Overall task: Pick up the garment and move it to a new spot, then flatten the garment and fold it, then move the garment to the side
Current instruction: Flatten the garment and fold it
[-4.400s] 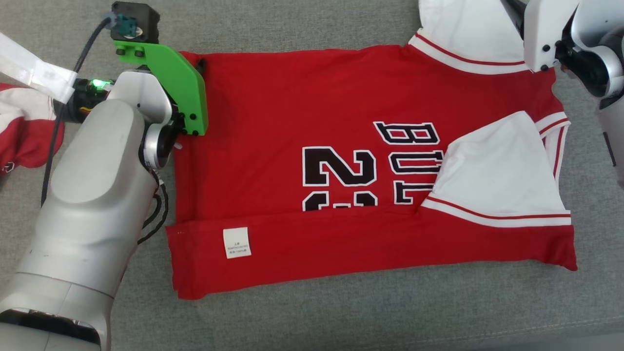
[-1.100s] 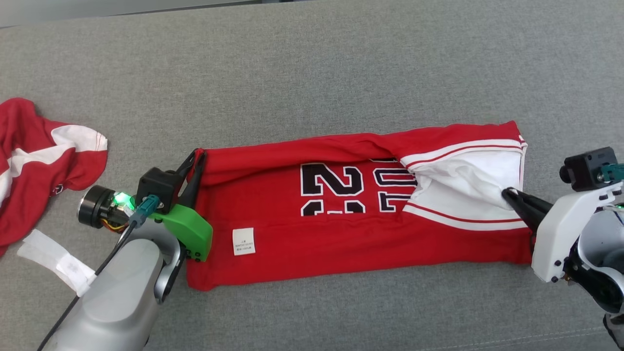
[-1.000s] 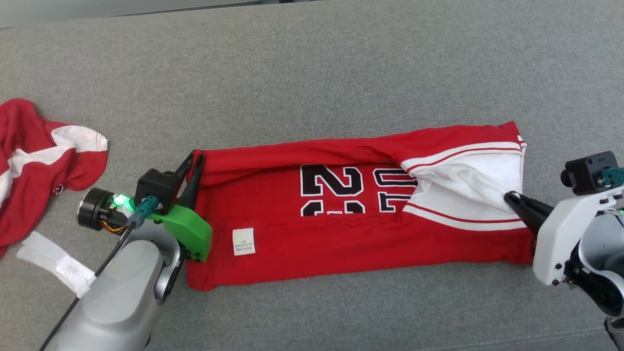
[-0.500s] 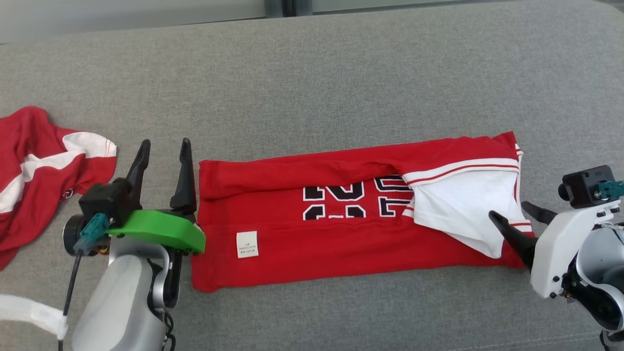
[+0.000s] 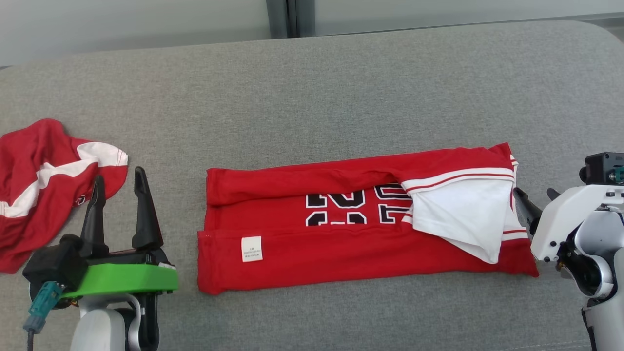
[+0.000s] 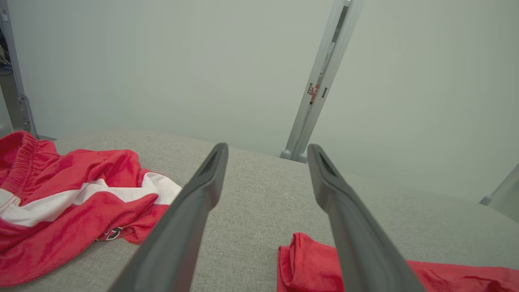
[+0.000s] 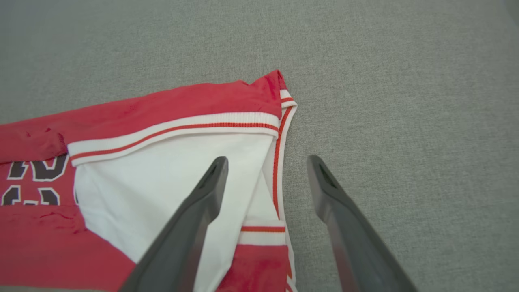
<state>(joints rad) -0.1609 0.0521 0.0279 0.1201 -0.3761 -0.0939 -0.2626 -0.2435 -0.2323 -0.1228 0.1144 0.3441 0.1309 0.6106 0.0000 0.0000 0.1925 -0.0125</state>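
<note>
The garment [image 5: 341,239] is a red jersey with black numbers and white sleeves, lying on the grey cushion as a long folded strip. Its far and near edges are folded inward. My left gripper [image 5: 119,190] stands open left of its left end, clear of the cloth. The left wrist view has the open gripper [image 6: 267,150] above the cushion with the garment's corner [image 6: 296,263] at lower right. My right gripper [image 5: 534,197] is open just off the garment's right end. Through the right wrist camera, the open gripper [image 7: 267,162] straddles the sleeve's trimmed edge [image 7: 279,154] without gripping it.
A second red and white garment [image 5: 44,185] lies crumpled at the cushion's left edge, close to my left gripper, also as a heap [image 6: 69,198] in the left wrist view. A pale wall with a metal post [image 5: 285,17] runs behind the grey cushion [image 5: 312,87].
Both grippers let go of the garment's far edge after folding it toward me, opened, and drew back off its two ends. The head camera tilted up.
</note>
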